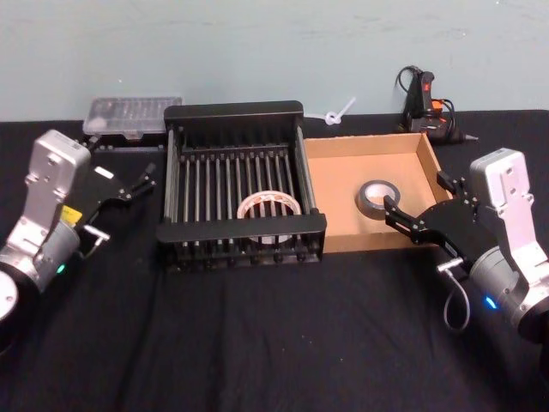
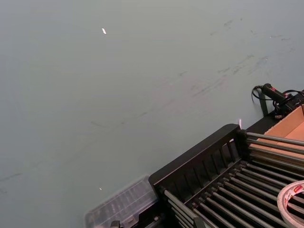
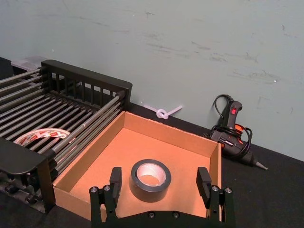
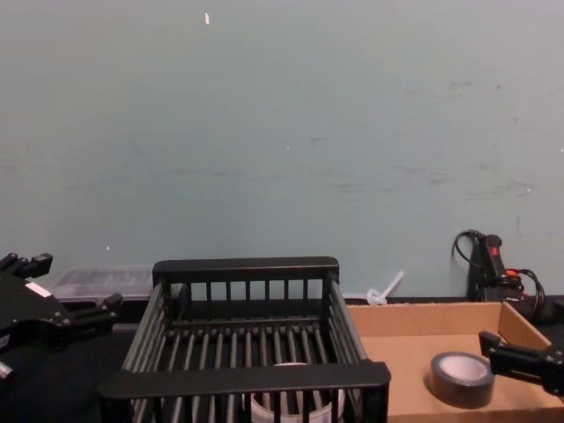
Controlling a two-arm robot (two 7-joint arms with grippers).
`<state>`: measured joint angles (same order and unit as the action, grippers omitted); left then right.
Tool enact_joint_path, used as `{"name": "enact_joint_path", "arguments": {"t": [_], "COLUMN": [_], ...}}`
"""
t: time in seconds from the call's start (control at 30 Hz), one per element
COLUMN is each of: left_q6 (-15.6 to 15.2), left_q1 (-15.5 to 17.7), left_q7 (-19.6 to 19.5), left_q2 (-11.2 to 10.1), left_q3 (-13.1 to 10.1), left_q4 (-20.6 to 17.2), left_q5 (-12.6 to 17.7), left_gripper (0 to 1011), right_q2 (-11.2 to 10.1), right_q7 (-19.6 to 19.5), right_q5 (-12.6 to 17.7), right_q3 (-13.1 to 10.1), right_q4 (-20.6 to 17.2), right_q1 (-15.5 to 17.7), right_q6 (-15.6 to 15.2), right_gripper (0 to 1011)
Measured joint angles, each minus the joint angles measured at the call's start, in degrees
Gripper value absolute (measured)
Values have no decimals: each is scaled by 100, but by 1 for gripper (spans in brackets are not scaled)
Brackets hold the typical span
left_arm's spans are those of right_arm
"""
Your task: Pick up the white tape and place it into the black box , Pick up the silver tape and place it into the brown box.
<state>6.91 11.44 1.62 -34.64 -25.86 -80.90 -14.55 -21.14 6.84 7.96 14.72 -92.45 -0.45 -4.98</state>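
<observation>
1. The white roll of tape (image 1: 268,209) lay flat on the slatted bottom of the black bar-sided crate (image 1: 233,111), towards its near wall.
2. The dark grey, dull-metallic roll of tape (image 3: 150,179) lay flat, hollow core upward, inside the shallow brown cardboard tray (image 3: 169,132) beside the crate.
3. The right gripper (image 3: 159,179) hovered at the tray's near edge, jaws spread wide, the grey roll directly ahead between them and untouched.
4. The left gripper (image 1: 129,184) hung beyond the crate's left side, jaws apart, holding nothing.

White tape (image 1: 268,209) with red print, pale core. Silver tape (image 1: 377,199) dark grey, light grey core. Black box (image 1: 241,113) black, slatted bars. Brown box (image 1: 360,144) plain cardboard brown. Bench (image 1: 274,343) black cloth. Wall (image 4: 282,132) pale green, scuffed. Glue gun (image 3: 231,130) black, orange accents.
</observation>
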Motion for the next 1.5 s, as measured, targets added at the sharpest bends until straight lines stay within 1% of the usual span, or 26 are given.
{"name": "enact_joint_path", "arguments": {"t": [1.5], "left_q6": [0], "left_q1": [0], "left_q7": [0], "left_q2": [0], "left_q3": [0], "left_q4": [0], "left_q5": [0], "left_gripper": [1001], "right_q2": [0], "right_q7": [0], "right_q5": [0], "right_q3": [0], "right_q4": [0], "right_q1": [0], "right_q6": [0], "right_gripper": [1002]}}
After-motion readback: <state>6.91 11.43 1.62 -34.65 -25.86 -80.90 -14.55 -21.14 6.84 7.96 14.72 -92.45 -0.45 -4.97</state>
